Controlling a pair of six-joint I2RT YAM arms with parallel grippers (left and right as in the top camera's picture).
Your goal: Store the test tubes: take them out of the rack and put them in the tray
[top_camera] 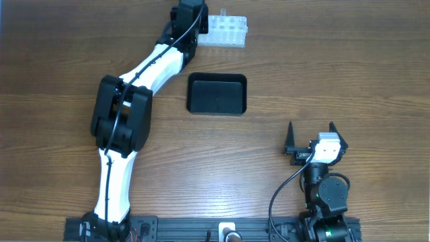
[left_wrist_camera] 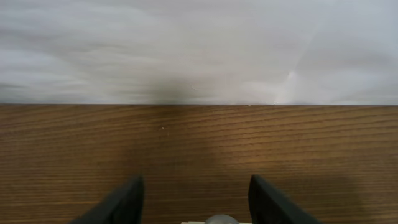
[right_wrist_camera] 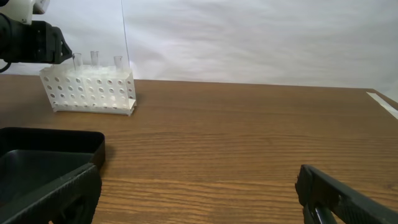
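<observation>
**Left gripper (top_camera: 189,15) spread beside the rack (top_camera: 226,30), tubes standing in it**

The left gripper's fingers are apart, and it sits just beside one end of the white rack, at the far edge of the wooden table (top_camera: 349,74). Three test tubes (right_wrist_camera: 94,58) stand upright in the rack. The black tray (top_camera: 216,95) lies nearer the arms, apart from the rack. The right gripper (top_camera: 312,138) hangs close to its own base, well away from both, fingers also apart

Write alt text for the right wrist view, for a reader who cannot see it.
A white test tube rack holding clear tubes stands on a wooden table, the left gripper beside it; a black tray lies nearer.
</observation>
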